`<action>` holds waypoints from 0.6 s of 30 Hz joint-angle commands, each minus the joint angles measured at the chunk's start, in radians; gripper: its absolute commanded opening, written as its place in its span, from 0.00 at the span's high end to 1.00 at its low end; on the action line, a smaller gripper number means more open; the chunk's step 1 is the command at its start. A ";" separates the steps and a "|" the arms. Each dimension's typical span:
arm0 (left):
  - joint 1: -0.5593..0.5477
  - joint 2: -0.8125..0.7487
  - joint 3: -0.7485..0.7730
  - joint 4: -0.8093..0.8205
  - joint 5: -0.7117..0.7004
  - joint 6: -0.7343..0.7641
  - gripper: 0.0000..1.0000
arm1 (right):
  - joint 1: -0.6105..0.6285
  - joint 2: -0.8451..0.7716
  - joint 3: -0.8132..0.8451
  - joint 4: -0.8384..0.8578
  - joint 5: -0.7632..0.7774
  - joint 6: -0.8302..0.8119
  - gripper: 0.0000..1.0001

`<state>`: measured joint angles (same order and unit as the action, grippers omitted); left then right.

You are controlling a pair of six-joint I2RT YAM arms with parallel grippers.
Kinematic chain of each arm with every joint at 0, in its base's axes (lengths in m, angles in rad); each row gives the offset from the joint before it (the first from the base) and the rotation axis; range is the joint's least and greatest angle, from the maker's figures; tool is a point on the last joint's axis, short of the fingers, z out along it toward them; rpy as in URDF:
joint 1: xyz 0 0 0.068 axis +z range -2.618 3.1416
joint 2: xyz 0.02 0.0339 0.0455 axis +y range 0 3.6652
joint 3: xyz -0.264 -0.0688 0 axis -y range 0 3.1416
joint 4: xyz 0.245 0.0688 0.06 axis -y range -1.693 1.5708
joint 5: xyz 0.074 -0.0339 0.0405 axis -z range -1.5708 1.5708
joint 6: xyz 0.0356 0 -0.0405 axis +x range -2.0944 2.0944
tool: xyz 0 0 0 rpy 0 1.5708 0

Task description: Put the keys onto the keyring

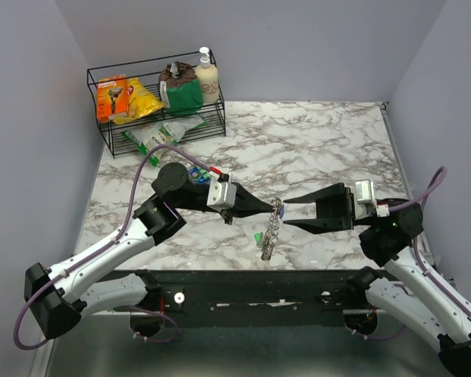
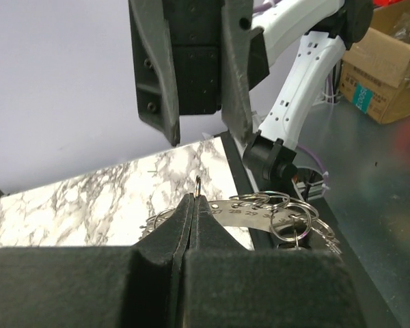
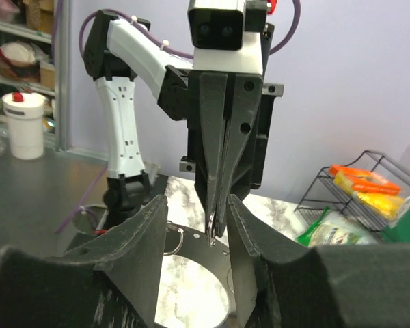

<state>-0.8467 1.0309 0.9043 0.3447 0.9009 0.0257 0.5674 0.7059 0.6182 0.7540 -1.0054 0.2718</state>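
Two-arm presentation above the white, grey-veined marble-pattern tabletop. The left gripper is clenched on the upper loop of the keyring, a bunch of thin silver wire split rings carrying a flat stamped metal tag. The bunch is held up between the two arms. A small green thing lies on the tabletop beneath it; whether any key is already threaded cannot be told. The right gripper faces the left with jaws spread, its fingertips just beside the clamped loop and apparently not touching it. Step in hand, as judged: offering the ring for a second grip. The next move calls for the right gripper to close squarely on one thin ring or key while the left holds steady
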 commanded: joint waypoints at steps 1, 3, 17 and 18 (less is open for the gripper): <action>-0.006 -0.045 0.064 -0.140 -0.060 0.117 1.00 | -0.001 -0.036 0.023 -0.122 0.037 -0.089 0.45; -0.006 -0.049 0.080 -0.189 -0.075 0.166 1.00 | -0.001 -0.043 0.034 -0.159 0.042 -0.129 0.39; -0.009 -0.045 0.251 -0.622 -0.198 0.433 1.00 | 0.009 0.047 0.233 -0.614 0.092 -0.362 0.41; -0.009 -0.045 0.260 -0.637 -0.206 0.441 1.00 | 0.017 0.053 0.244 -0.631 0.102 -0.387 0.42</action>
<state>-0.8471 0.9970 1.1038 -0.1726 0.7597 0.3649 0.5682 0.7319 0.7971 0.2993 -0.9600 -0.0074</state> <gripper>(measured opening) 0.009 0.598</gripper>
